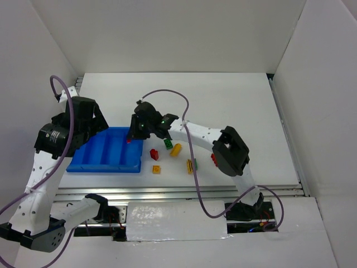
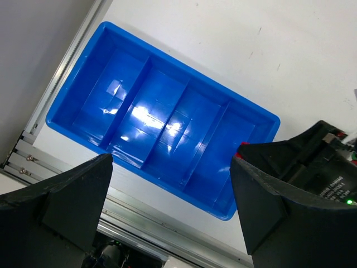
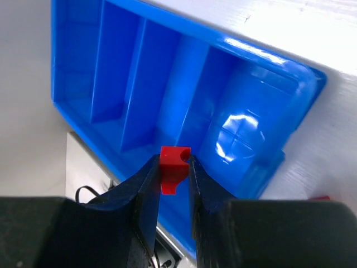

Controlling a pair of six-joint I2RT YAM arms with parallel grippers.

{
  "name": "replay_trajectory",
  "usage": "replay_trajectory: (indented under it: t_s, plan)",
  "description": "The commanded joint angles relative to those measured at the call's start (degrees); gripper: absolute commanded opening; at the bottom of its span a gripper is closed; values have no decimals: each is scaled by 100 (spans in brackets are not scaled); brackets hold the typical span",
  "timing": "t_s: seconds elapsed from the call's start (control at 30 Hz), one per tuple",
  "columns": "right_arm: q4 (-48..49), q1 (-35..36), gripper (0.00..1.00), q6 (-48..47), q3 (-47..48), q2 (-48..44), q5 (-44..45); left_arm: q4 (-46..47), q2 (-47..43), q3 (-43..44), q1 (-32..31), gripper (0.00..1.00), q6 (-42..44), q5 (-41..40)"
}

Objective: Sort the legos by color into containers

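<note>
Right now my right end effector [image 3: 174, 170] is clenched on a red brick [image 3: 174, 161], with its 2 fingers pressed against the brick's sides. From the top camera that end effector [image 1: 136, 132] hangs over the right side of the blue tray [image 1: 103, 167], and the held brick [image 1: 129, 141] sits above the far part of the rightmost of the tray's 4 long compartments. It does not touch the tray floor.

My left end effector [image 2: 170, 162] is released, fingers spread wide with nothing between them. It is raised above the tray [image 2: 72, 84], and in the top view it [image 1: 83, 120] is over the tray's far left corner.

Loose on the white desk [image 1: 223, 100], right of the tray, lie a green brick [image 1: 168, 143], a yellow brick [image 1: 175, 149], a second red brick [image 1: 154, 154] and an orange brick [image 1: 157, 169]. Further right are a yellow-and-green piece [image 1: 190, 166] and a red piece [image 1: 213, 160], partly hidden by the right arm.
</note>
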Motion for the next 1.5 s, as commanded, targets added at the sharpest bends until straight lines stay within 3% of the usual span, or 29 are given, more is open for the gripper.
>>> replay_trajectory:
  t_s: [0.0,0.07,0.1,0.27,0.47,0.6,0.7,0.83,0.87,0.97,1.13,1.3,1.47]
  plan:
    - [179,76,15,59,451,117,108,-21,-49,116,-21,100,11,-66]
    - [240,67,31,59,408,108,82,-3,-102,28,-21,99,55,-92]
    - [223,76,46,50,425,108,116,14,-136,-33,-21,100,98,-75]
    - [135,76,60,-46,548,56,152,93,-190,-165,-21,99,195,-57]
    - [-32,-99,65,-204,251,-681,600,523,-269,-499,-21,100,669,600]
    - [-338,-556,66,-55,-1335,-2215,1310,1444,-147,-1235,-47,98,1250,2338]
    - [-874,-1074,74,94,-2525,-3541,2040,1867,108,-1632,-345,96,1338,2754]
    - [-1560,-1724,85,33,-3651,-5206,2637,2071,618,-1642,-1293,97,1400,2406]
    - [-1822,-1778,87,7,-3940,-5766,2744,2045,924,-1503,-1774,97,1400,2221]
    - [-2359,-1918,88,-20,-4310,-6629,2920,2035,1504,-1370,-2313,98,1417,1789]
    - [-2870,-1954,88,120,-4733,-7493,2877,2571,2147,-1492,-2438,93,1663,1955]
    - [-2967,-1981,88,138,-4866,-7731,2718,2870,2833,-1501,-2447,94,1979,2368]
    - [-2985,-1972,88,103,-4892,-7828,2657,3020,3238,-1475,-2447,86,2182,2466]
